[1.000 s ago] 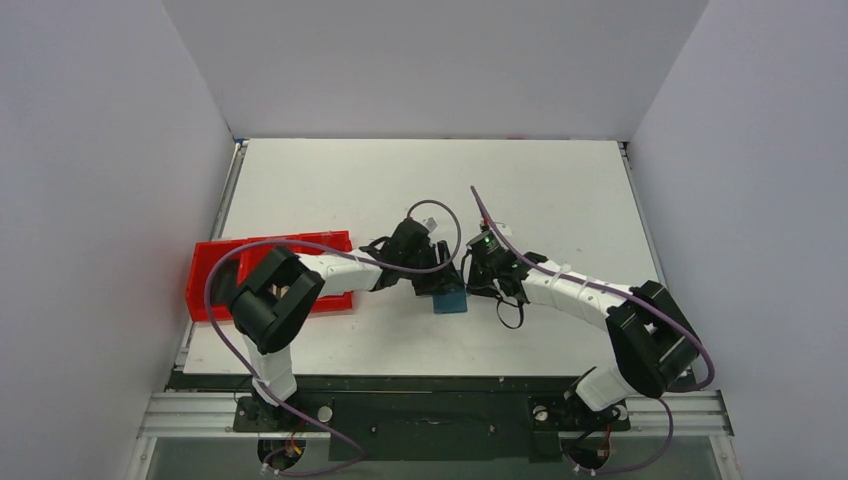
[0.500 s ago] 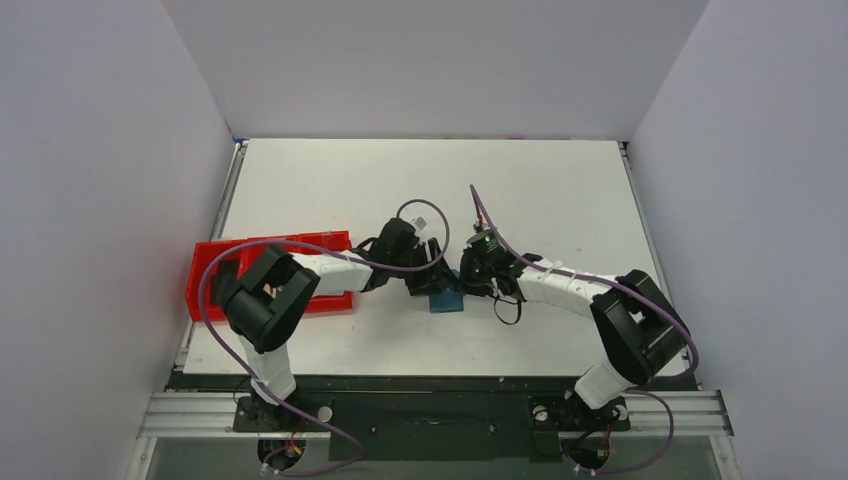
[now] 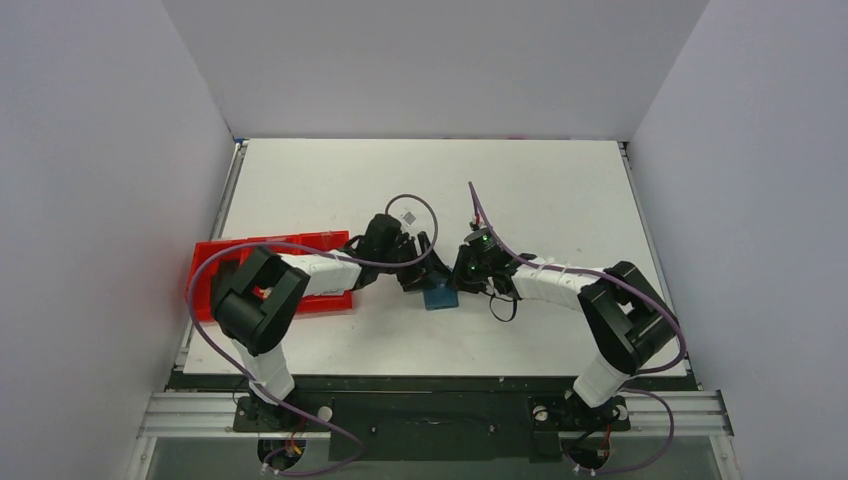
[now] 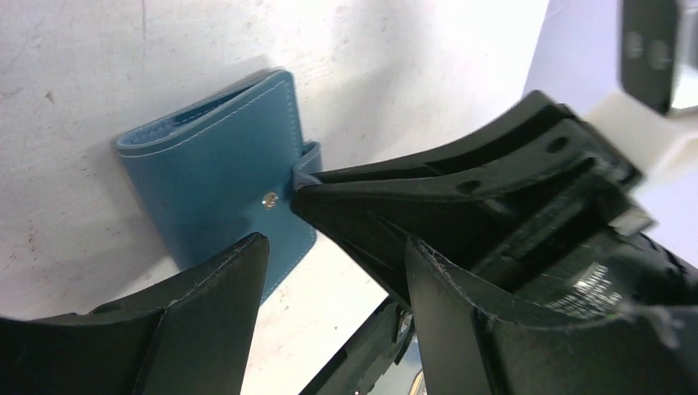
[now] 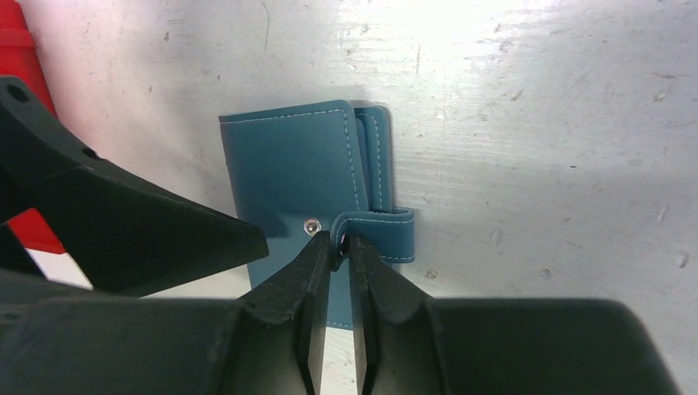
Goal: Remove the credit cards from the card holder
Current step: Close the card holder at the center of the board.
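The blue card holder [image 3: 440,299] lies flat on the white table between the two grippers, folded shut, with a silver snap stud [image 5: 312,226] bared. My right gripper [image 5: 342,241] is shut on the free end of its strap tab [image 5: 387,230], which is lifted off the stud. My left gripper [image 4: 333,251] is open just left of the holder [image 4: 214,164], with the holder's edge in view between its fingers and nothing held. The right gripper's black finger [image 4: 461,189] crosses the left wrist view. The credit cards are hidden.
A red plastic tray [image 3: 205,262] sits at the table's left edge, under the left arm, and its corner [image 5: 16,49] shows in the right wrist view. White walls enclose the table on three sides. Purple cables loop above both wrists.
Both grippers and the card holder have shifted slightly left. The left gripper has drawn back from the holder and opened a little wider. The right gripper has stayed at the strap tab.
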Motion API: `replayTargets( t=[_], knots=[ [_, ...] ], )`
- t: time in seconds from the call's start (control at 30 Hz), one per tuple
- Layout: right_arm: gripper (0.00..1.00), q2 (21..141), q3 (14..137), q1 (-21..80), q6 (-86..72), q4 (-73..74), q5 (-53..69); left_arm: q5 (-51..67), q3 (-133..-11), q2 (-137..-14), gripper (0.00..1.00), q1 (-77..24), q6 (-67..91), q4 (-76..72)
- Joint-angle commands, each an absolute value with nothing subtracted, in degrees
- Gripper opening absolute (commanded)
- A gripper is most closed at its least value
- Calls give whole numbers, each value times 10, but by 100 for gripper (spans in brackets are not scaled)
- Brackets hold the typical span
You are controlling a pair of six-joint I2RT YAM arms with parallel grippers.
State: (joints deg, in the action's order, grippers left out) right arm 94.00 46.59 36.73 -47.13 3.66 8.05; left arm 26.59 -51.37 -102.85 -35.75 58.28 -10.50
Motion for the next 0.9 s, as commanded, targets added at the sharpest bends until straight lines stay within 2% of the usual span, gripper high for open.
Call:
replayTargets(
  t=[0.0,0.4,0.87],
  knots=[
    [14,964,461,371,-472,39,81,285,-524,-970,60,-343,573,-124],
    [30,949,469,371,-472,52,84,181,-555,-889,60,-328,464,71],
    [33,910,516,371,-478,91,82,116,-530,-842,60,-328,411,144]
  ],
)
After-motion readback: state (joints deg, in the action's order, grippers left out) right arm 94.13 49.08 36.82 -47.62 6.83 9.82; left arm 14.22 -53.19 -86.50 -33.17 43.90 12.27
